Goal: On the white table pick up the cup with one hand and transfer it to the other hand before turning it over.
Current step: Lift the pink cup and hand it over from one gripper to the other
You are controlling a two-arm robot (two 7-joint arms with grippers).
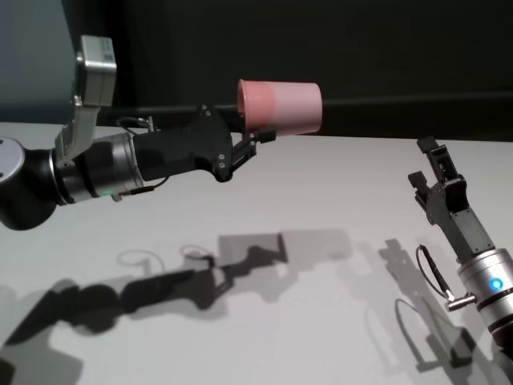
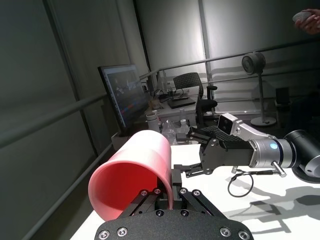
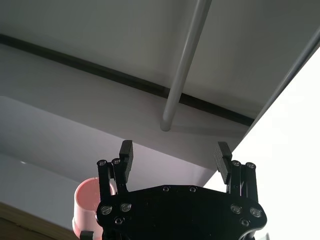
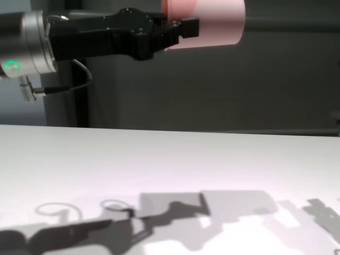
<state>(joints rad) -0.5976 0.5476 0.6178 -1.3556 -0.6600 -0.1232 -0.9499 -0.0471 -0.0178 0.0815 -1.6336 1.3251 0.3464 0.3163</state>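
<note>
Pink cup (image 1: pixel 280 107) lies sideways, pinched at its rim by the left gripper (image 1: pixel 255 141) high above the surface (image 1: pixel 321 200); right gripper (image 1: pixel 433 172), jaws spread empty, waits right: a mistimed handover risks dropping it.

Head view looks down over desk (image 1: pixel 321 265); chest view sits low at its near edge, facing forward. Wrist views close behind each hand. Head, chest, left wrist share cup (image 1: pixel 280 106).
</note>
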